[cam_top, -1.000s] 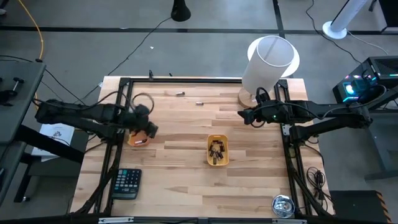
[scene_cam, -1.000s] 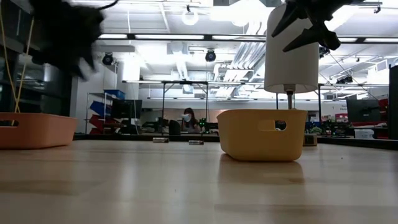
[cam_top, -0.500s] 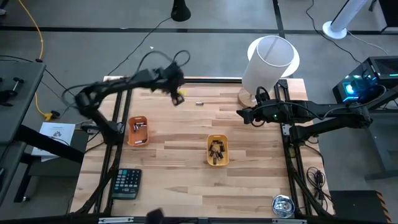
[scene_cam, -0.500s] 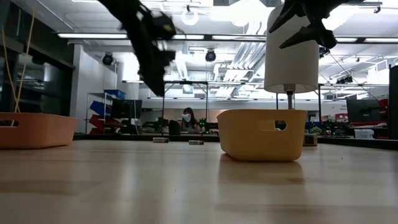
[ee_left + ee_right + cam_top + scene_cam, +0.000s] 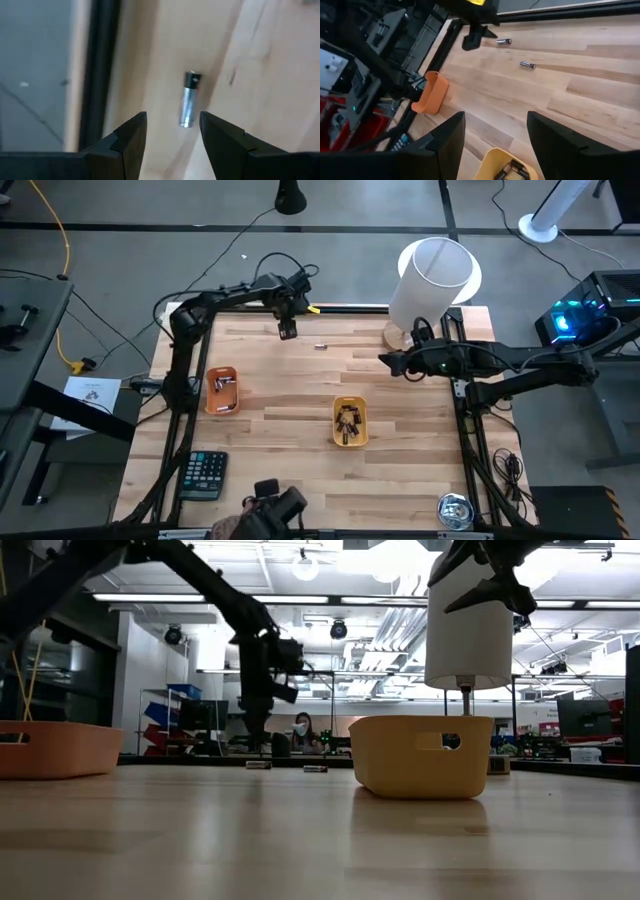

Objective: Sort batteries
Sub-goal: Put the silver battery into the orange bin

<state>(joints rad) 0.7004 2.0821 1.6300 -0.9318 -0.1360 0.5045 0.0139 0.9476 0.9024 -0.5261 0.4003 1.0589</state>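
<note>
1. Batteries lay in three places: two loose ones on the bare wood at the far edge, and the rest already sorted into the orange tray (image 5: 222, 391) and the yellow tray (image 5: 350, 423).
2. One loose battery (image 5: 188, 99), silvery with a dark cap, lay just ahead of the left gripper (image 5: 172, 131), in line with the gap between the fingers and a little toward one of them.
3. Its long axis ran nearly along the fingers' own reach, only slightly tilted, so the fingers stood to either side of its length, not across its ends.
4. The left gripper's fingers (image 5: 129, 135) were spread wide, wider than the battery is thick, and held nothing; the battery was not yet between them.
5. A second loose battery (image 5: 321, 346) lay near the first, to the side away from the table's edge rail and toward the right arm.
6. By my judgement the left arm was far the nearer to both, its gripper hanging right over the first one in the overhead view.
7. The right gripper (image 5: 388, 363) waited well apart by the white cylinder (image 5: 432, 280), fingers (image 5: 555, 145) open and empty.
8. The wooden table (image 5: 300, 470) was flat and bare around the battery; the black edge rail (image 5: 100, 75) ran close beside one finger, leaving little room on that side.
</note>
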